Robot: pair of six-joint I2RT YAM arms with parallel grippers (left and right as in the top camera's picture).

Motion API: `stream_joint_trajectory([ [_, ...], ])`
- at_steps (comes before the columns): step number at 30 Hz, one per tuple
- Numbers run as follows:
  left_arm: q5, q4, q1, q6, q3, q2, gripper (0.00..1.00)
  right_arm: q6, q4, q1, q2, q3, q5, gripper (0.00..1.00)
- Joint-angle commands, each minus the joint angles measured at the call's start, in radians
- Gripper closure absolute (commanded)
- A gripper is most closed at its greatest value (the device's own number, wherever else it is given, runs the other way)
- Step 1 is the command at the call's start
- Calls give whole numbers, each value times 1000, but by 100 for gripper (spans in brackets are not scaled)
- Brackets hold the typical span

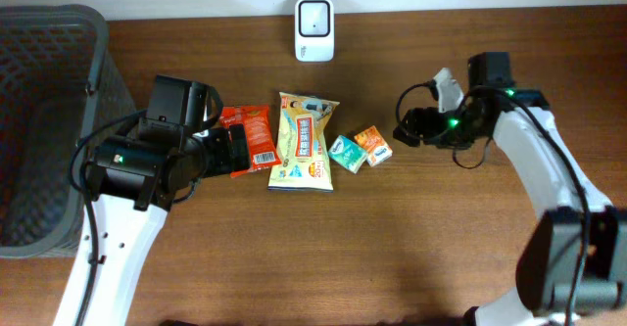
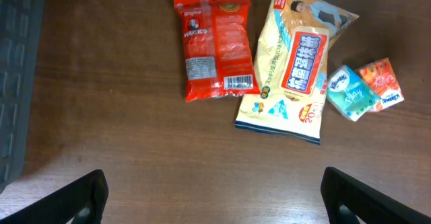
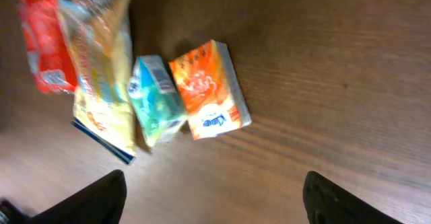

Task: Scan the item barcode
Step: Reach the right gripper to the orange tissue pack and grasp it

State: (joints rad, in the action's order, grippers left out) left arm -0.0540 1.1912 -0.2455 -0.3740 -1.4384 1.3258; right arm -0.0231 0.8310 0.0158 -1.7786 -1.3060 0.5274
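Wooden table, as we saw it: red packet, yellow packet, teal pack and orange pack lay in a row near the white scanner; left gripper and right gripper both stood spread wide, holding nothing

An orange tissue pack sits beside a teal pack on the table, jaws spread apart.

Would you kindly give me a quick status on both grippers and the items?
Left gripper open, empty, short of red packet. Right gripper open, empty, near orange pack. Nothing lifted; red packet's barcode faces up. No obstruction seen.
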Motion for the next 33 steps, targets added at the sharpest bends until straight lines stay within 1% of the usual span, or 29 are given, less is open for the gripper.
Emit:
stream_joint_trajectory([
  [1,-6,0,3,9,-12,-6,1,-146,-76,-24,-123,-14,90,18],
  [2,-7,0,3,9,-12,-6,1,-145,-109,-24,-156,-14,91,21],
  [4,-6,0,3,9,-12,-6,1,-145,-157,-24,-192,-14,90,22],
  [5,-6,0,3,9,-12,-6,1,-146,-179,-24,-203,-14,90,25],
  [7,-6,0,3,9,-12,-6,1,-145,-209,-25,-211,-13,90,33],
  [12,-7,0,3,9,-12,-6,1,-158,-232,-71,-214,-13,89,36],
  [13,-6,0,3,9,-12,-6,1,-157,-247,-90,-221,-13,71,36],
  [14,-6,0,3,9,-12,-6,1,-154,-260,-105,-231,-13,12,36],
  [15,-6,0,3,9,-12,-6,1,-121,-267,-117,-242,-13,-63,36],
  [16,-6,0,3,9,-12,-6,1,-99,-271,-125,-257,-13,-93,36],
  [17,-6,0,3,9,-12,-6,1,-100,-271,-126,-267,-13,-92,38],
  [18,-6,0,3,9,-12,-6,1,-100,-267,-127,-283,-13,-91,49],
  [20,-6,0,3,9,-12,-6,1,-100,-255,-127,-289,-13,-92,58],
  [21,-6,0,3,9,-12,-6,1,-99,-248,-127,-289,-13,-90,65],
  [22,-6,0,3,9,-12,-6,1,-94,-243,-127,-288,-13,-84,80],
  [23,-7,0,3,9,-12,-6,1,-59,-240,-126,-288,-13,-83,96],
  [24,-6,0,3,9,-12,-6,1,-23,-230,-126,-286,-18,-65,96],
  [25,-6,0,3,9,-12,-6,1,-21,-220,-126,-286,-24,-42,96],
  [27,-6,0,3,9,-12,-6,1,-18,-145,-120,-286,-80,63,96],
  [29,-6,0,3,9,-12,-6,1,40,-51,-100,-286,-158,160,96],
  [31,-6,0,3,9,-12,-6,1,62,21,-72,-286,-232,301,96],
  [33,-7,0,3,9,-12,-6,1,54,57,-43,-286,-281,464,96],
])
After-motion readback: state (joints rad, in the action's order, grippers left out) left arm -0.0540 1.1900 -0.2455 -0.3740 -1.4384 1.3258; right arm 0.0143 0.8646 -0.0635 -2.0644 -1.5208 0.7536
